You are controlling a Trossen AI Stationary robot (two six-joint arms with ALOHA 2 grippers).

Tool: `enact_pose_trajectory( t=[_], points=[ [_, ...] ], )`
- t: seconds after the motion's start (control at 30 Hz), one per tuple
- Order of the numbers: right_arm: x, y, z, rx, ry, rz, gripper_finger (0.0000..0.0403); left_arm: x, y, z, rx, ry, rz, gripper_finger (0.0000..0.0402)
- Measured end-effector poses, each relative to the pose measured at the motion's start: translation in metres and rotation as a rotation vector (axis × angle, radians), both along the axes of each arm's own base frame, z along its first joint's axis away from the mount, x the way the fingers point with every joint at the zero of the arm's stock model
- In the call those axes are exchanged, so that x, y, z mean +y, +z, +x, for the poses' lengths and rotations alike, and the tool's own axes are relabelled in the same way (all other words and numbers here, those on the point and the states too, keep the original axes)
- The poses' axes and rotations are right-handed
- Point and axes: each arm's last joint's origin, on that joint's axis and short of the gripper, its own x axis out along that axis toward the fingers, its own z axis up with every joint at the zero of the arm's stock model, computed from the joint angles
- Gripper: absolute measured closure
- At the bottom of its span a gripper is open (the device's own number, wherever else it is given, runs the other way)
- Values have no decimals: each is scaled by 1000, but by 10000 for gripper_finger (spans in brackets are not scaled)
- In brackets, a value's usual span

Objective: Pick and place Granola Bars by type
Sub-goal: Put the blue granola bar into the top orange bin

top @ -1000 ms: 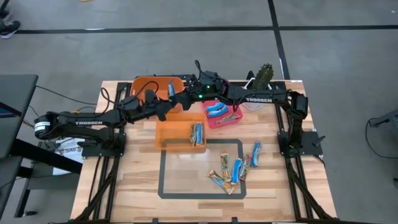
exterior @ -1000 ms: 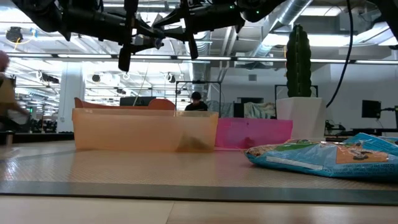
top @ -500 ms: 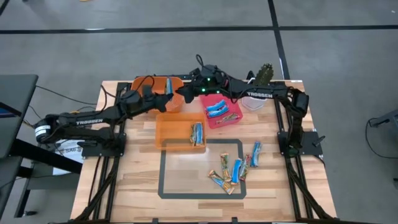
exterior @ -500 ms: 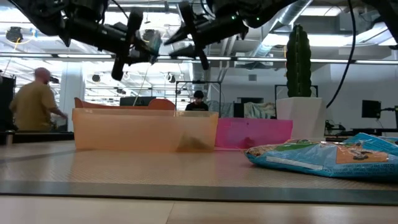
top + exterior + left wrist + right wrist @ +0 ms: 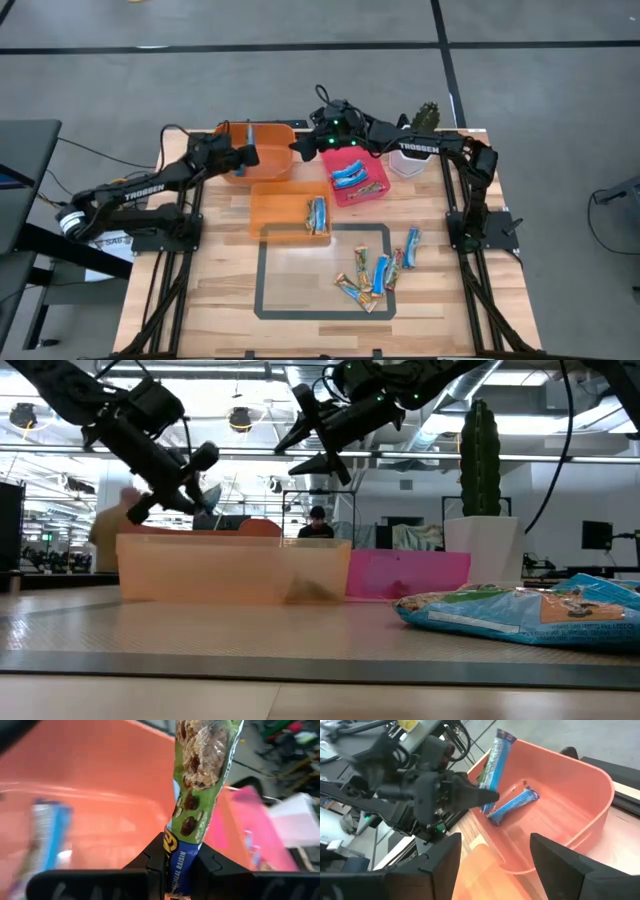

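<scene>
Left gripper (image 5: 180, 862) is clamped on the lower end of a green-and-blue granola bar (image 5: 200, 795), which stands up from between the fingers — held over the round orange bin (image 5: 262, 160) at the back of the table (image 5: 200, 290). One blue bar (image 5: 512, 805) lies inside that bin. Right gripper (image 5: 495, 855), fingers spread wide and empty, hovers beside the same bin. More bars sit in the rectangular orange tray (image 5: 272, 210), the pink bin (image 5: 372, 196), and loose on the table (image 5: 375, 272).

Left tool (image 5: 251, 152) clamped on a bar (image 5: 200, 785), right tool (image 5: 297, 148) spread, arms raised.
</scene>
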Motion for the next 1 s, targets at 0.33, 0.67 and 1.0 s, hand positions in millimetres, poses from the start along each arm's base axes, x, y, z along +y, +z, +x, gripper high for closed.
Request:
enact_pose_trajectory(
  t=[0.33,0.67,1.0],
  points=[
    [2,0,1,0,5,-1,179,11,-3,-14,7,31,-47,347],
    [2,0,1,0,5,-1,180,12,1,-12,-1,-20,7,345],
    [2,0,1,0,5,-1,181,12,1,-11,2,-36,9,312]
  ],
)
